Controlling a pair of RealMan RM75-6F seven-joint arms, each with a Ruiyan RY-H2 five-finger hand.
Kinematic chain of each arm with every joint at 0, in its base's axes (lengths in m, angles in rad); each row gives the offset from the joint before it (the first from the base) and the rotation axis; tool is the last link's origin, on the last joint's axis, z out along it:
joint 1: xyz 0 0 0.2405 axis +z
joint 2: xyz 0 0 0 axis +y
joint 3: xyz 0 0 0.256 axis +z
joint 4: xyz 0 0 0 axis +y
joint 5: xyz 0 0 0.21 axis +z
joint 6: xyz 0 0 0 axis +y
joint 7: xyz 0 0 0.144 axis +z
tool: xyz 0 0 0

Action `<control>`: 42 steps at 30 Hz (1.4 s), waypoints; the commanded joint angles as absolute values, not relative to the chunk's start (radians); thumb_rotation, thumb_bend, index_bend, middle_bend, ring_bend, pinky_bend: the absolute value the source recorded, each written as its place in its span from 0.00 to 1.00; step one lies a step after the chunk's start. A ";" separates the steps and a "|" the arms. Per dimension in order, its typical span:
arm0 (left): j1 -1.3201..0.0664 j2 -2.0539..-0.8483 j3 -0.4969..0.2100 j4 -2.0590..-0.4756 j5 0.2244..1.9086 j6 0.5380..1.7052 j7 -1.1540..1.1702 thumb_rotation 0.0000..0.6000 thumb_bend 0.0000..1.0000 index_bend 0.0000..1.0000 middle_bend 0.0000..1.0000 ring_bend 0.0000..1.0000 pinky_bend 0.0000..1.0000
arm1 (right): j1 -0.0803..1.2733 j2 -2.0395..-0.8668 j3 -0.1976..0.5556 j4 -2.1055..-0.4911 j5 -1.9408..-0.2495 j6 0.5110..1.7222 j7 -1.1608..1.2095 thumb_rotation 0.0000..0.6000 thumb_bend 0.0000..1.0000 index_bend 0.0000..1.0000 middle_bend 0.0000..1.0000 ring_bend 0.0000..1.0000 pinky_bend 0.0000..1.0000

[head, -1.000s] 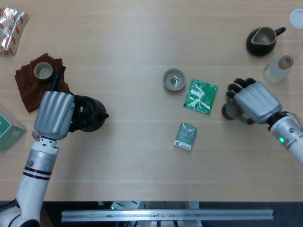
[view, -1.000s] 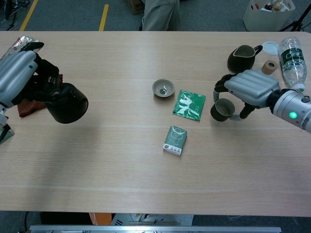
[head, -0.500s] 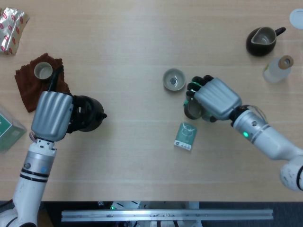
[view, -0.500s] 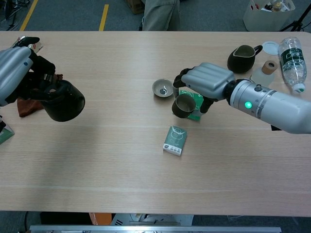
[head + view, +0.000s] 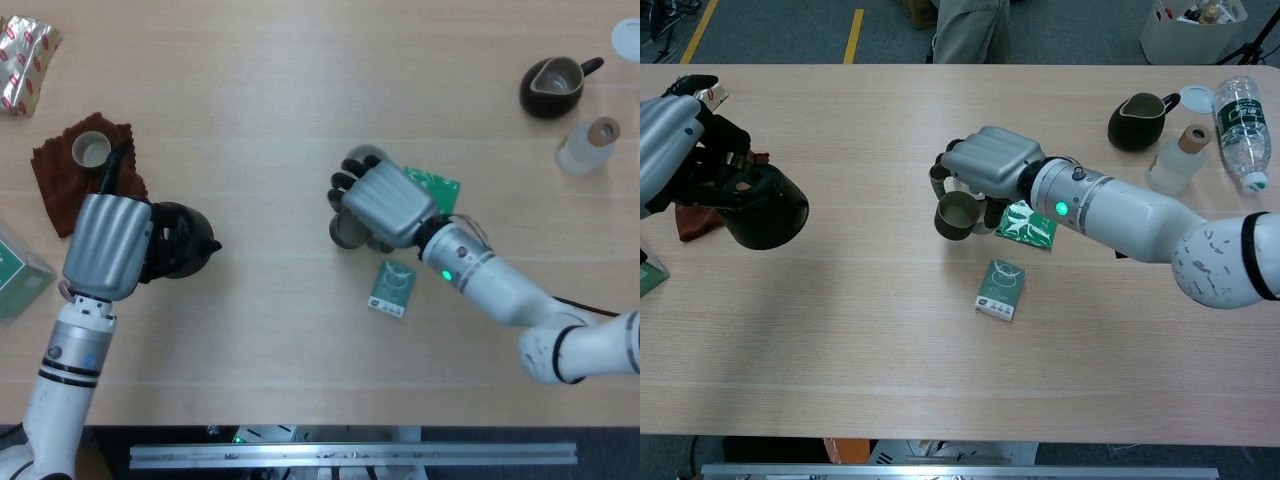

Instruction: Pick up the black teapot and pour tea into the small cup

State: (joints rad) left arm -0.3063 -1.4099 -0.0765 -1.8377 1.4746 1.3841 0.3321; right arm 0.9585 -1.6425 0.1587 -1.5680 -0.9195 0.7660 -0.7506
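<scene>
Step in hand: both items of the task are held clear of the desk and being brought together; no pouring is evident.

The left hand point(image 5: 670, 150) has its fingers wrapped about the handle side of the round black teapot point(image 5: 765, 207), which sits at the left of the pale wood-grain desk point(image 5: 840, 330), roughly upright, with its spout point(image 5: 212, 244) pointing right in the head view. The right hand point(image 5: 990, 170) is closed round the small dark metal-looking cup point(image 5: 957, 215), held near the desk's centre with its mouth up; whether it rests on the desk or hangs just above cannot be told. Teapot and cup are well apart.

Next move, as judged: carry the cup leftward until its mouth stands under the teapot's spout, then tilt the teapot. The cup's mouth is narrow, so the alignment must be close and the cup held level, or tea will fall on the desk.

Surface: a green foil sachet point(image 5: 1030, 224) lies partly under the right hand, and a small green box point(image 5: 1001, 288) lies just below it. A brown cloth point(image 5: 60, 185) carrying a small pale cup point(image 5: 90, 150) lies at far left. At far right stand a dark pitcher with a handle point(image 5: 1138, 121) and 2 clear plastic bottles, the nearer one point(image 5: 1170, 165) upright.

Room: a grey floor with a yellow line point(image 5: 852, 32) lies beyond the desk's far edge.
</scene>
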 commanded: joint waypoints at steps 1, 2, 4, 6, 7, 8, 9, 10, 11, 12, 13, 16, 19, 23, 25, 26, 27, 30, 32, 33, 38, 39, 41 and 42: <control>-0.306 -1.408 -0.076 -1.839 1.475 1.383 0.333 0.90 0.30 0.87 0.98 0.77 0.06 | 0.997 -1.680 0.161 -1.536 -0.877 0.766 -0.777 1.00 0.18 0.45 0.28 0.17 0.27; -0.306 -1.407 -0.076 -1.839 1.475 1.384 0.334 0.90 0.30 0.87 0.98 0.77 0.06 | 1.007 -1.689 0.161 -1.528 -0.870 0.767 -0.782 1.00 0.18 0.45 0.28 0.17 0.27; -0.305 -1.405 -0.076 -1.841 1.476 1.384 0.333 0.90 0.30 0.87 0.98 0.77 0.06 | 1.029 -1.710 0.160 -1.510 -0.853 0.768 -0.793 1.00 0.18 0.45 0.28 0.17 0.27; -0.304 -1.402 -0.075 -1.841 1.476 1.385 0.335 0.89 0.30 0.87 0.98 0.77 0.06 | 1.050 -1.730 0.159 -1.490 -0.837 0.764 -0.798 1.00 0.18 0.45 0.28 0.17 0.27; -0.303 -1.401 -0.074 -1.841 1.476 1.385 0.335 0.89 0.30 0.87 0.98 0.77 0.06 | 1.058 -1.739 0.157 -1.479 -0.830 0.762 -0.800 1.00 0.18 0.45 0.28 0.17 0.27; -0.302 -1.401 -0.073 -1.842 1.476 1.385 0.336 0.89 0.30 0.87 0.98 0.77 0.06 | 1.069 -1.752 0.155 -1.463 -0.822 0.759 -0.803 1.00 0.18 0.45 0.28 0.17 0.27; -0.302 -1.400 -0.072 -1.842 1.476 1.385 0.337 0.90 0.30 0.87 0.98 0.77 0.06 | 1.077 -1.761 0.153 -1.451 -0.815 0.757 -0.805 1.00 0.18 0.45 0.28 0.17 0.27; -0.301 -1.400 -0.072 -1.842 1.476 1.386 0.338 0.90 0.30 0.87 0.98 0.77 0.06 | 1.084 -1.770 0.151 -1.439 -0.808 0.754 -0.806 1.00 0.18 0.45 0.28 0.17 0.27; -0.301 -1.400 -0.071 -1.842 1.477 1.386 0.339 0.90 0.30 0.87 0.98 0.77 0.06 | 1.090 -1.779 0.149 -1.428 -0.802 0.751 -0.806 1.00 0.18 0.45 0.28 0.17 0.27; -0.300 -1.400 -0.071 -1.842 1.477 1.387 0.339 0.90 0.30 0.87 0.98 0.77 0.06 | 1.099 -1.790 0.146 -1.413 -0.796 0.748 -0.806 1.00 0.18 0.45 0.28 0.17 0.27; -0.299 -1.399 -0.070 -1.842 1.476 1.387 0.340 0.90 0.30 0.87 0.98 0.77 0.06 | 1.105 -1.797 0.145 -1.404 -0.791 0.745 -0.806 1.00 0.18 0.45 0.28 0.17 0.27; -0.298 -1.397 -0.069 -1.842 1.476 1.386 0.340 0.91 0.30 0.87 0.98 0.77 0.06 | 1.124 -1.823 0.141 -1.370 -0.778 0.739 -0.804 1.00 0.18 0.45 0.28 0.17 0.27; -0.297 -1.395 -0.070 -1.841 1.474 1.386 0.339 0.90 0.30 0.87 0.98 0.77 0.06 | 1.140 -1.846 0.140 -1.342 -0.763 0.733 -0.799 1.00 0.18 0.45 0.28 0.17 0.27; -0.296 -1.392 -0.070 -1.839 1.470 1.384 0.338 0.91 0.30 0.87 0.98 0.77 0.06 | 1.162 -1.871 0.135 -1.307 -0.737 0.724 -0.803 1.00 0.18 0.45 0.28 0.17 0.27; -0.295 -1.390 -0.070 -1.838 1.469 1.384 0.336 0.90 0.30 0.87 0.98 0.77 0.06 | 1.173 -1.881 0.131 -1.289 -0.721 0.721 -0.808 1.00 0.18 0.45 0.28 0.17 0.28; -0.295 -1.389 -0.070 -1.837 1.468 1.384 0.334 0.90 0.30 0.87 0.98 0.77 0.06 | 1.178 -1.887 0.129 -1.280 -0.713 0.719 -0.810 1.00 0.18 0.45 0.28 0.17 0.28; -0.295 -1.388 -0.070 -1.837 1.468 1.384 0.334 0.90 0.30 0.87 0.98 0.77 0.06 | 1.182 -1.890 0.127 -1.274 -0.707 0.718 -0.811 1.00 0.18 0.45 0.28 0.17 0.28; -0.294 -1.387 -0.069 -1.836 1.468 1.383 0.332 0.90 0.30 0.87 0.98 0.77 0.06 | 1.192 -1.899 0.123 -1.258 -0.696 0.714 -0.809 1.00 0.18 0.45 0.28 0.17 0.28; -0.293 -1.387 -0.069 -1.834 1.468 1.385 0.332 0.90 0.30 0.87 0.98 0.77 0.06 | 1.196 -1.904 0.121 -1.252 -0.694 0.713 -0.806 1.00 0.18 0.45 0.28 0.17 0.28; -0.292 -1.387 -0.069 -1.834 1.468 1.384 0.331 0.91 0.30 0.87 0.98 0.77 0.06 | 1.199 -1.906 0.120 -1.249 -0.693 0.713 -0.804 1.00 0.18 0.45 0.28 0.17 0.28; -0.291 -1.386 -0.069 -1.834 1.468 1.386 0.330 0.91 0.30 0.87 0.98 0.77 0.06 | 1.208 -1.914 0.111 -1.239 -0.689 0.709 -0.798 1.00 0.18 0.44 0.28 0.17 0.27; -0.290 -1.386 -0.069 -1.834 1.467 1.386 0.330 0.91 0.30 0.87 0.98 0.77 0.06 | 1.209 -1.915 0.110 -1.237 -0.688 0.709 -0.797 1.00 0.18 0.43 0.28 0.16 0.26; -0.289 -1.386 -0.069 -1.833 1.467 1.387 0.329 0.91 0.30 0.87 0.98 0.77 0.06 | 1.211 -1.915 0.109 -1.235 -0.690 0.708 -0.792 1.00 0.18 0.40 0.28 0.16 0.25; -0.289 -1.386 -0.069 -1.832 1.468 1.387 0.329 0.90 0.30 0.87 0.98 0.77 0.06 | 1.213 -1.914 0.110 -1.234 -0.690 0.706 -0.787 1.00 0.18 0.38 0.28 0.16 0.24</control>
